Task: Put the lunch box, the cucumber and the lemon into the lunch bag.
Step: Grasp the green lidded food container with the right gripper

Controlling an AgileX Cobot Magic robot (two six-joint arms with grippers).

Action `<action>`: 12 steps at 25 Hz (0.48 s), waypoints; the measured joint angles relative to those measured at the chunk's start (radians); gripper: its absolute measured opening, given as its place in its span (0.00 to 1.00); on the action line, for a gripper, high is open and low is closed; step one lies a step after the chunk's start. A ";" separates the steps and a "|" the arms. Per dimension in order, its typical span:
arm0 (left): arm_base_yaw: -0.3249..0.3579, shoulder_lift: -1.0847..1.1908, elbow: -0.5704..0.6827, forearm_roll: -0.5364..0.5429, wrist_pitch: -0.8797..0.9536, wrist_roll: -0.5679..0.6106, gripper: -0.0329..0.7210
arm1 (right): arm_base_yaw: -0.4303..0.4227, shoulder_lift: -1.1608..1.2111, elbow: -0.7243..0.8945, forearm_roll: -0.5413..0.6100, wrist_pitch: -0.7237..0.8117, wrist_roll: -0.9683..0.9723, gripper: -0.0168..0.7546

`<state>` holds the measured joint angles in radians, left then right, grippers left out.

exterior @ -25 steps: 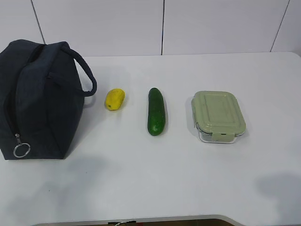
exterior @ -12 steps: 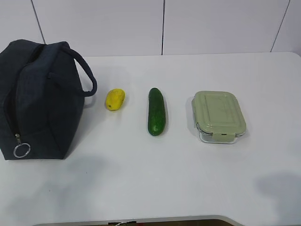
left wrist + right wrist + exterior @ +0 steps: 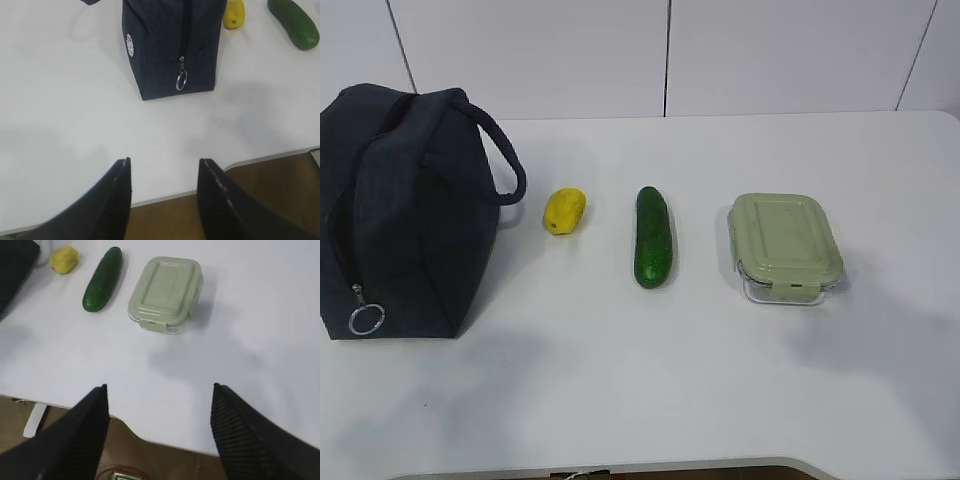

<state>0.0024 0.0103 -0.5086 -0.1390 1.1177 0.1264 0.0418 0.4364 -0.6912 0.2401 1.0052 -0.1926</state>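
White table (image 3: 620, 380) in front of a pale panelled wall; four items in a row across it, none touching. Lunch bag (image 3: 405, 215) stands at 9 o'clock, zipper closed with the ring pull (image 3: 366, 319) hanging at its near end and one loop handle (image 3: 503, 160) arching toward 3 o'clock; lemon (image 3: 564, 210) just beside that handle. Cucumber (image 3: 653, 237) lies at centre with its length running 12 to 6 o'clock, and the lunch box (image 3: 785, 246), lid on, sits at 3 o'clock.

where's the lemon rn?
Exterior view: the lemon lies left of centre on the table, between the lunch bag and the cucumber, touching neither.
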 joint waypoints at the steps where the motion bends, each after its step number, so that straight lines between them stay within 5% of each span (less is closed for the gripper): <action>1: 0.000 0.000 0.000 0.000 0.000 0.000 0.46 | 0.000 0.042 -0.028 0.014 -0.007 -0.014 0.69; 12: 0.000 0.000 0.000 0.000 0.000 0.000 0.46 | 0.000 0.465 -0.254 0.446 -0.027 -0.301 0.69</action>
<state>0.0024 0.0103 -0.5086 -0.1390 1.1177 0.1264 0.0418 0.9017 -0.9454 0.6861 0.9777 -0.4933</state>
